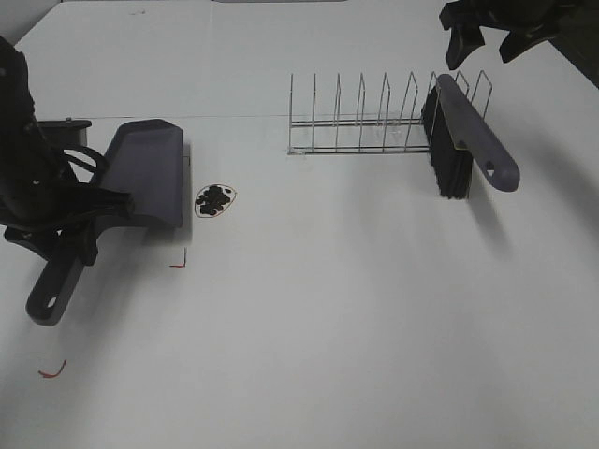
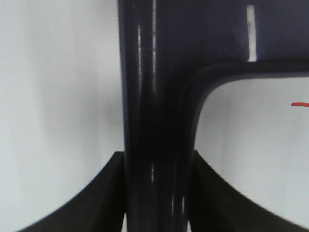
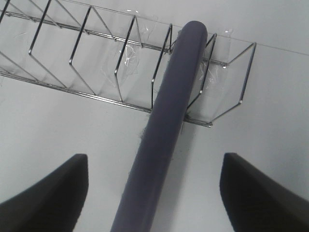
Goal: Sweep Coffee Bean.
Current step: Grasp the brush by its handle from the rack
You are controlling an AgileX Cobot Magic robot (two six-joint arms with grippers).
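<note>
The coffee beans [image 1: 214,199] lie in a small dark cluster on the white table, just right of the dark dustpan [image 1: 145,173]. My left gripper [image 1: 70,245] is shut on the dustpan's handle [image 2: 154,121], with a finger [image 2: 96,203] pressed on each side. The brush [image 1: 460,140] leans in the right end of the wire rack [image 1: 365,122], bristles down. My right gripper [image 1: 491,33] is open and empty above the brush, apart from it. In the right wrist view its fingers [image 3: 48,193] stand wide on either side of the brush handle [image 3: 169,121].
The rack [image 3: 96,72] is taped to the table. Small red marks [image 1: 178,262] sit on the table near the dustpan and at the front left [image 1: 51,372]. A seam line crosses the table behind the rack.
</note>
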